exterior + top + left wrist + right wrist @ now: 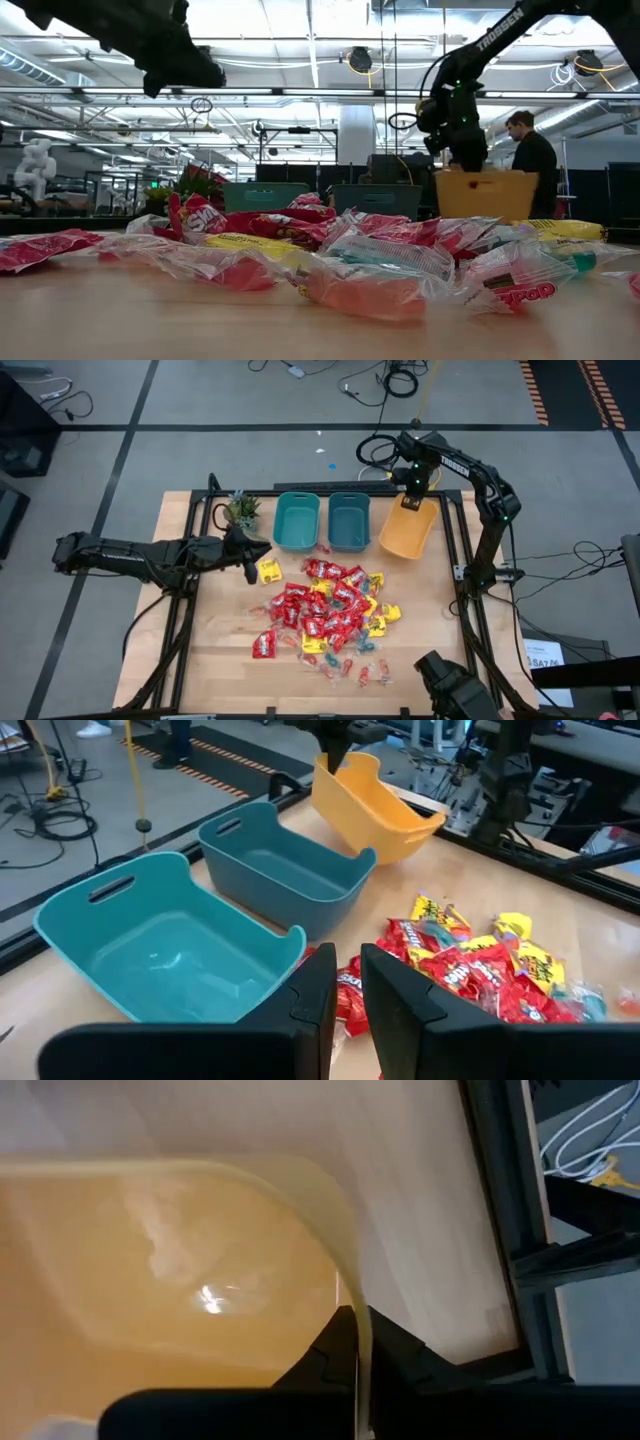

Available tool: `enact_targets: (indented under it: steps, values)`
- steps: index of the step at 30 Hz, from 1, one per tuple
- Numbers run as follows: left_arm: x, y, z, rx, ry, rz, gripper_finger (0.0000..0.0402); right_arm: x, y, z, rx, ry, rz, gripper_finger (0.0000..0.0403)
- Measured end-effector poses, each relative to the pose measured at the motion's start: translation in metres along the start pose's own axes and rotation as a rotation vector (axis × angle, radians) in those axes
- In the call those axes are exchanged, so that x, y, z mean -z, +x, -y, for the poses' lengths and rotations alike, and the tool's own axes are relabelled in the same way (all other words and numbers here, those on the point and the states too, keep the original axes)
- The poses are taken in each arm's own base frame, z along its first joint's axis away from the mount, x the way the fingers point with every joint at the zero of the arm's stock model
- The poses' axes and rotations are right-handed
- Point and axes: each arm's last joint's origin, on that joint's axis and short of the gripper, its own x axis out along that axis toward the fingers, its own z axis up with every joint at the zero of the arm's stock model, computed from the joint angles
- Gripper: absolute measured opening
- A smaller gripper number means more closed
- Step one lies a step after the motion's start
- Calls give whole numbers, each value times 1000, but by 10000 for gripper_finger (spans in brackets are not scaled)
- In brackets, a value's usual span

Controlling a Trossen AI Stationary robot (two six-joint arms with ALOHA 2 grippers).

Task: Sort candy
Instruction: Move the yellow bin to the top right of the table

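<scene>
Sorting barely begun: I saw candy heaped on the counter, both teal bins empty, right gripper jaws clamped on the tilted yellow bin rim, left gripper jaws nearly closed, holding nothing I could see.

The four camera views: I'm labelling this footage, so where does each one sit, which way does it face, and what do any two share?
High: overhead, straight down on the wooden table; both arms show.
Low: table height, across the pile of wrapped candy into the room; both arms overhead.
Left wrist: past the left gripper toward the teal plastic bin.
Right wrist: at the right gripper, shut on the tilted orange plastic bin.
Shared: high and left wrist both show that orange bin.
</scene>
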Motion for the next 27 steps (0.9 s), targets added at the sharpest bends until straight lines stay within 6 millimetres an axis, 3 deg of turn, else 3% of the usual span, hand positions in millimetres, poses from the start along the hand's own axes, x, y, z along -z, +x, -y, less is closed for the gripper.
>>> enact_targets:
  steps: [6, 11, 15, 27]
  values:
    - [0, 0, -1, -8, -3, 2, 59, -9, 0, -6, 44, -20, 22, 0]
    - [0, 0, -1, -8, -2, 2, 59, -21, -1, -24, 65, -130, 23, 0]
    - [0, 0, -1, -8, 4, 2, 59, -30, -1, -32, 184, -236, -11, 0]
    - [-1, 1, -2, -10, -2, 2, 59, -40, 2, -28, 210, -387, 64, 0]
